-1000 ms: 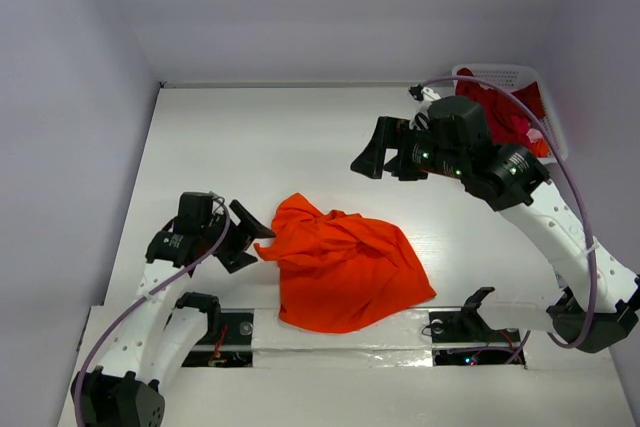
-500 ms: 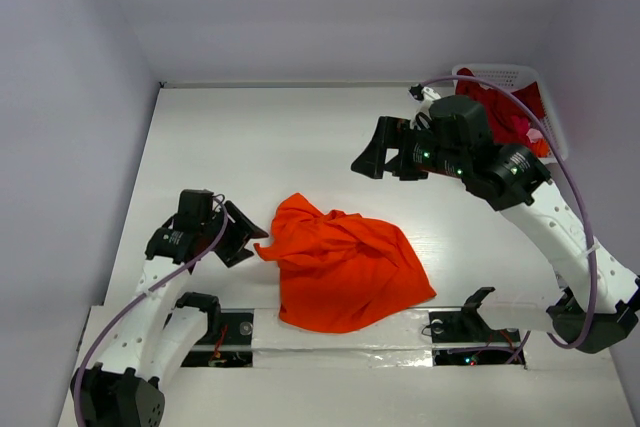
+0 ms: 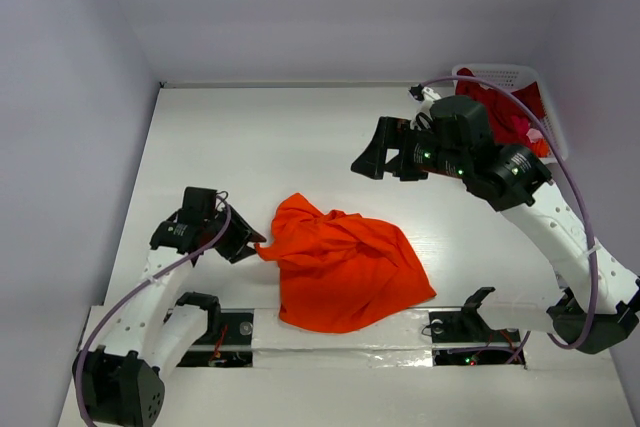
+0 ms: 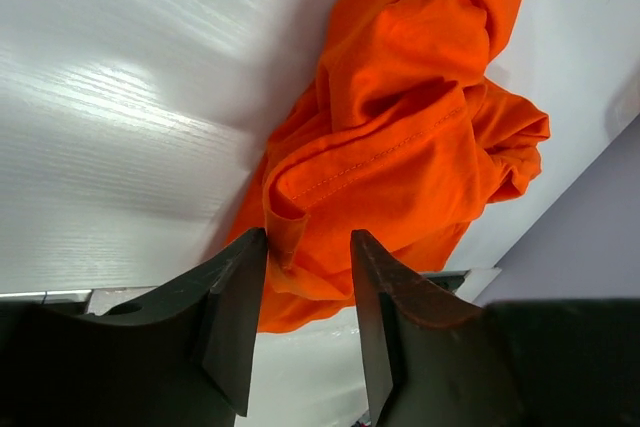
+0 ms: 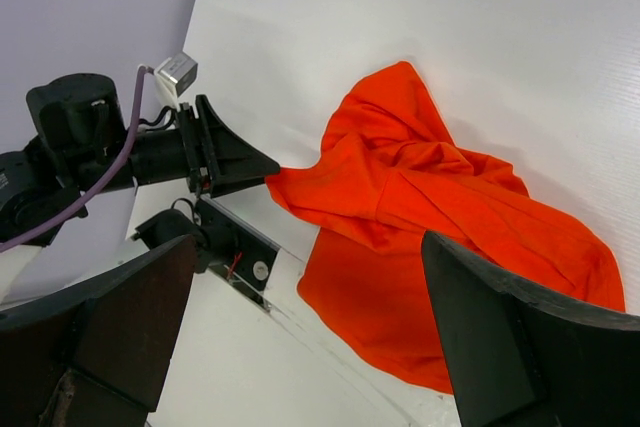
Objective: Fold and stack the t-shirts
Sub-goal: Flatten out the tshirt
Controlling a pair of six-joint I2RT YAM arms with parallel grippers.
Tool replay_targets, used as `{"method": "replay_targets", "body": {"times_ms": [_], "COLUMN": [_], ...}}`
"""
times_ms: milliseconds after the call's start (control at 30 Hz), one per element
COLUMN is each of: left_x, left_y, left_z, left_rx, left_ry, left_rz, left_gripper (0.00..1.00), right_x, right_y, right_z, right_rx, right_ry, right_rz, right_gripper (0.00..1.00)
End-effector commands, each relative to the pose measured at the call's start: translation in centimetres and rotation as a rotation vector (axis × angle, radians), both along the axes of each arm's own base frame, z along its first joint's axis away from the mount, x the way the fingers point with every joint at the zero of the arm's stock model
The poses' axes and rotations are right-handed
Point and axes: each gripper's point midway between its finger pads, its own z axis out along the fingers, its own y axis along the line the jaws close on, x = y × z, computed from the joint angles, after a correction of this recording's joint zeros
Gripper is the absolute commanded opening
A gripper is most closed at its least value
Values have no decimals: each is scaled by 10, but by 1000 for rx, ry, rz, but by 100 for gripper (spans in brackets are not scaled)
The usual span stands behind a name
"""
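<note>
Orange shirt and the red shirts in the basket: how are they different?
The orange shirt is bright orange; the red shirts are darker red. The orange shirt lies on the table; the red shirts are bunched in the white basket. Both are crumpled, not folded.

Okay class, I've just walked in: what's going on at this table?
The left pincer is open at the left edge of the crumpled orange t-shirt, fingers either side of a fold, not closed. The right pincer hangs open above the table, holding nothing. The white basket at the far right holds dark red shirts.
</note>
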Motion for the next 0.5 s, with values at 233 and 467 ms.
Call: {"method": "replay_targets", "body": {"times_ms": [233, 467], "left_x": [8, 9], "left_y": [1, 2], "left_z": [5, 2], "left_rx": [18, 28], "left_ry": [-23, -4], "left_rz": [-13, -12], "left_gripper": [34, 0], "right_x": [1, 4], "right_y": [-1, -8], "right_z": [19, 3], "right_rx": [44, 39], "right_ry": [-56, -2], "right_rz": [11, -9], "right_gripper": [100, 97]}}
